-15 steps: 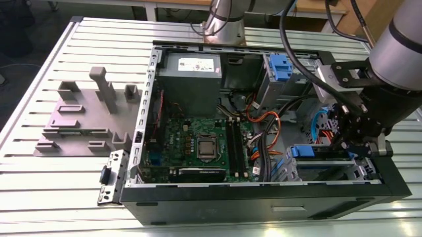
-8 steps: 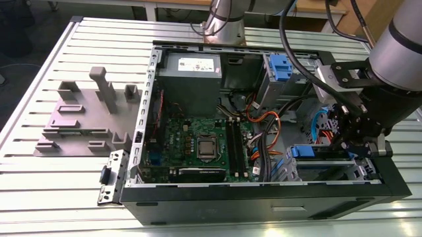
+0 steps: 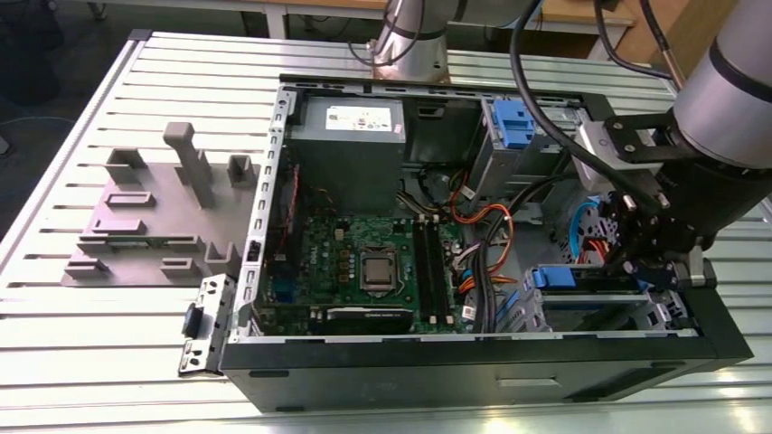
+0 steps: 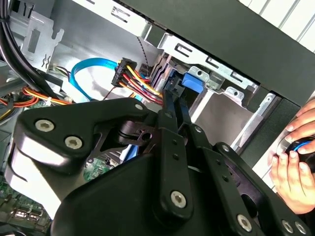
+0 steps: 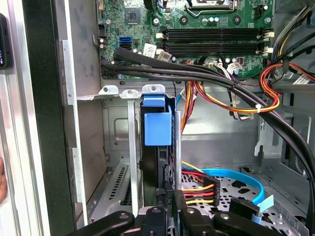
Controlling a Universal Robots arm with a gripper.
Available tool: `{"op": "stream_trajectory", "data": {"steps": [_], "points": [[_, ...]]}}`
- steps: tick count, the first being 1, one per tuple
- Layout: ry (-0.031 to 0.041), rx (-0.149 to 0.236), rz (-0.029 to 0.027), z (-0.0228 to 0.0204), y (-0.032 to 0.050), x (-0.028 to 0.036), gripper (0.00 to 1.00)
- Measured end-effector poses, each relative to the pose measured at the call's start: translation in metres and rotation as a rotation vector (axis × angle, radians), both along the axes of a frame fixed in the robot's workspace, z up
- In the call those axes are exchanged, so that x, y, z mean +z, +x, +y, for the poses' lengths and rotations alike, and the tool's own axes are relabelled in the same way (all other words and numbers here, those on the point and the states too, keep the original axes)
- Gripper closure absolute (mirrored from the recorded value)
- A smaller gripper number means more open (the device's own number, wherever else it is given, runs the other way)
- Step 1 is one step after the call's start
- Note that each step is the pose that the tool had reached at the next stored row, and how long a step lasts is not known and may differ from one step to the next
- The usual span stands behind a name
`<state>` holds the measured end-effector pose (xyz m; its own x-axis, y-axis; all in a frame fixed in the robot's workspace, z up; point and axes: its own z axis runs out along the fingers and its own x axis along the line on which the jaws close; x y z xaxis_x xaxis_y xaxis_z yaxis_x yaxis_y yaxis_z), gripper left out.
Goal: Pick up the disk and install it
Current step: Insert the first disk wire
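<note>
We see the disk (image 5: 157, 147) seated edge-on in its drive bay (image 5: 123, 147), just ahead of our gripper (image 5: 170, 216), whose fingers seem together around its edge; installation looks nearly done.

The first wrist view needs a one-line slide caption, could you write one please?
Gripper at the blue-framed disk standing in its metal bay inside the computer case.

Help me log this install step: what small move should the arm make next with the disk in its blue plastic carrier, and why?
Probably a short, slow press straight along the slot. In the first wrist view the disk in its blue plastic carrier stands on edge between the grey metal bay rails, the gripper is at its near end, and full seating cannot be confirmed.
</note>
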<state>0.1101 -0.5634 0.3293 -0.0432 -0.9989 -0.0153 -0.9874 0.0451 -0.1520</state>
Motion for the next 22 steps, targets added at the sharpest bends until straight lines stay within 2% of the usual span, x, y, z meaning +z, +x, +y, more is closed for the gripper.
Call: {"op": "stream_trajectory", "data": {"steps": [6,21,22], "points": [[-0.0004,-0.002,0.0,-0.0008,0.0,-0.0039,0.83],[0.0008,-0.002,0.0,-0.0008,0.0,-0.0043,0.82],[0.0004,-0.002,0.0,-0.0008,0.0,-0.0034,0.76]]}}
